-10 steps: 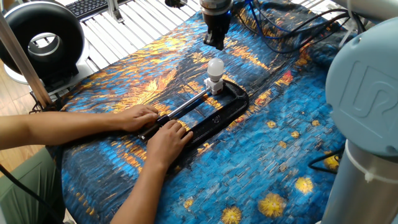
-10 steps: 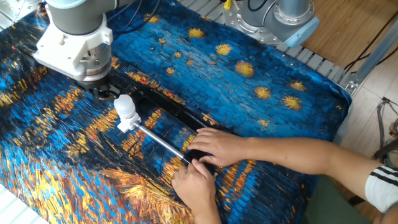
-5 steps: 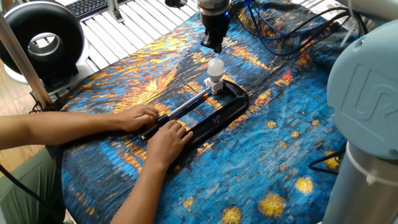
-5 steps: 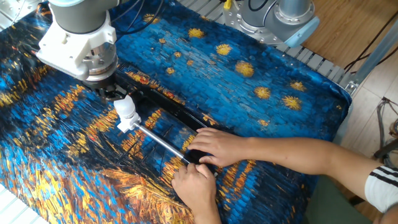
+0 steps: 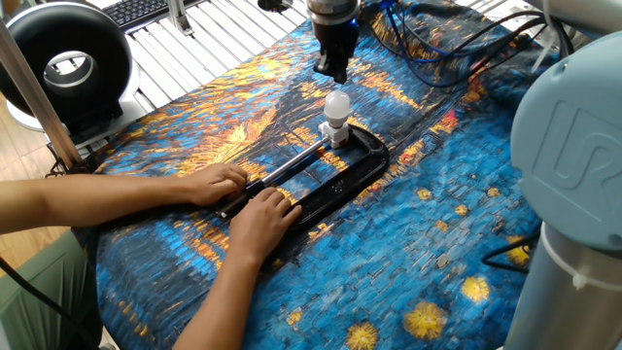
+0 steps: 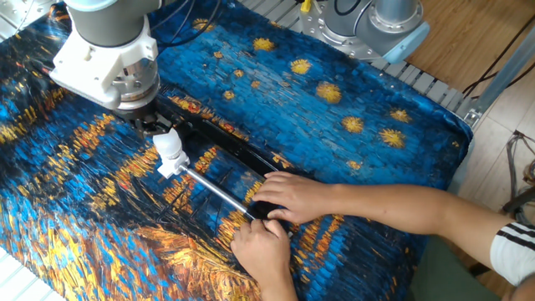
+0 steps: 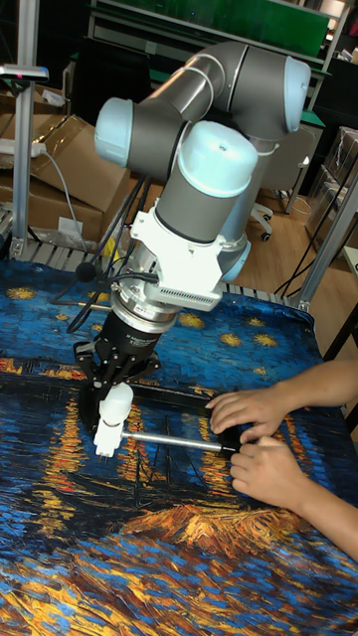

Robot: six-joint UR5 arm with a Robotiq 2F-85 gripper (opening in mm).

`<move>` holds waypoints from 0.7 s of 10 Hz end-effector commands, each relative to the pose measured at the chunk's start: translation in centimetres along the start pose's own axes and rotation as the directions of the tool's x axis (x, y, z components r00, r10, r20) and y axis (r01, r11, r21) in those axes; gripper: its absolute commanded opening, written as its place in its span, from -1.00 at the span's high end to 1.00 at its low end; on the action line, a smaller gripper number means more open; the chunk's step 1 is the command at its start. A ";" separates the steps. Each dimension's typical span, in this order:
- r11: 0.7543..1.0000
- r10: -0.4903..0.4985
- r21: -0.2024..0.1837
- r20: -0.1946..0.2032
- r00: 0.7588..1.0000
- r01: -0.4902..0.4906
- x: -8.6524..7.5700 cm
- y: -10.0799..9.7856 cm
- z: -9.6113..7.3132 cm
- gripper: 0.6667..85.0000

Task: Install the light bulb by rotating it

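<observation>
The small white light bulb (image 5: pixel 337 103) (image 6: pixel 167 142) (image 7: pixel 116 399) stands upright in a white socket block (image 5: pixel 335 134) (image 6: pixel 170 165). The block is held in a black C-clamp (image 5: pixel 362 163) lying on the patterned cloth. My gripper (image 5: pixel 332 72) (image 6: pixel 151 126) (image 7: pixel 116 378) hangs just above the bulb's top. Its dark fingers are drawn together and hold nothing. A person's two hands (image 5: pixel 219 183) (image 6: pixel 288 196) press on the clamp's screw rod and handle end.
The person's forearms (image 5: pixel 87 199) reach in across the cloth on the side of the clamp away from the bulb. A black ring-shaped device (image 5: pixel 63 63) stands at one table corner. Cables (image 5: pixel 437 39) lie behind the gripper. My own arm's base (image 6: pixel 376 21) is at the far edge.
Over the last second my gripper has shifted a little closer to the bulb, ending just above it. The hands, clamp and bulb have stayed put.
</observation>
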State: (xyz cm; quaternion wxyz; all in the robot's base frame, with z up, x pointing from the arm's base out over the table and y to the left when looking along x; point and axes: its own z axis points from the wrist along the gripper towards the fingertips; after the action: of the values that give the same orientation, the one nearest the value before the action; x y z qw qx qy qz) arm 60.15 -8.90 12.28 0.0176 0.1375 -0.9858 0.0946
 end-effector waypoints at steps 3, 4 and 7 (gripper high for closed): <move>0.998 0.047 -0.045 0.009 0.999 -0.046 -0.2 1.0 -0.1 0.98; 0.997 0.054 -0.046 0.004 0.999 -0.054 0.2 1.1 -0.3 0.98; 0.996 0.087 -0.025 0.008 0.996 -0.087 2.4 1.7 -1.5 0.99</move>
State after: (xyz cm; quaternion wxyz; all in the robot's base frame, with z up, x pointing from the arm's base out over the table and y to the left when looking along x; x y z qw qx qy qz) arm 58.56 -8.06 12.95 0.0150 0.1057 -0.9906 0.0855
